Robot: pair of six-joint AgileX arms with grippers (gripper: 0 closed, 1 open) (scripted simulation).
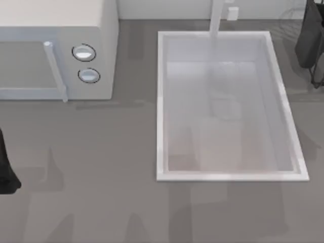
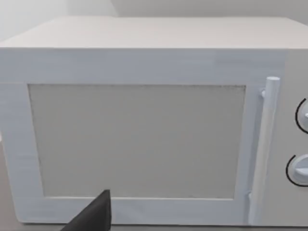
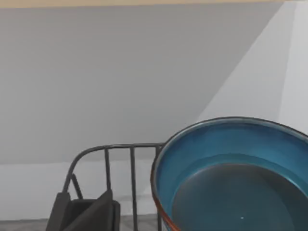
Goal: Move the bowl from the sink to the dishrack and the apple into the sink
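Observation:
The blue bowl (image 3: 231, 178) with its red-orange rim sits close under my right wrist, upright, beside the dark wire dishrack (image 3: 120, 159). From above, my right gripper (image 1: 309, 35) is out of view; part of the dishrack shows at the far right back corner. The white sink (image 1: 162, 106) lies at centre right, and its basin holds nothing. The apple is out of view. My left gripper (image 1: 6, 169) is parked at the table's left edge, facing the microwave.
A white microwave (image 1: 55, 50) with two round knobs stands at the back left; its door and handle (image 2: 262, 144) face my left wrist. The pale faucet post (image 1: 216, 17) rises at the sink's back rim. Grey countertop runs in front of the sink.

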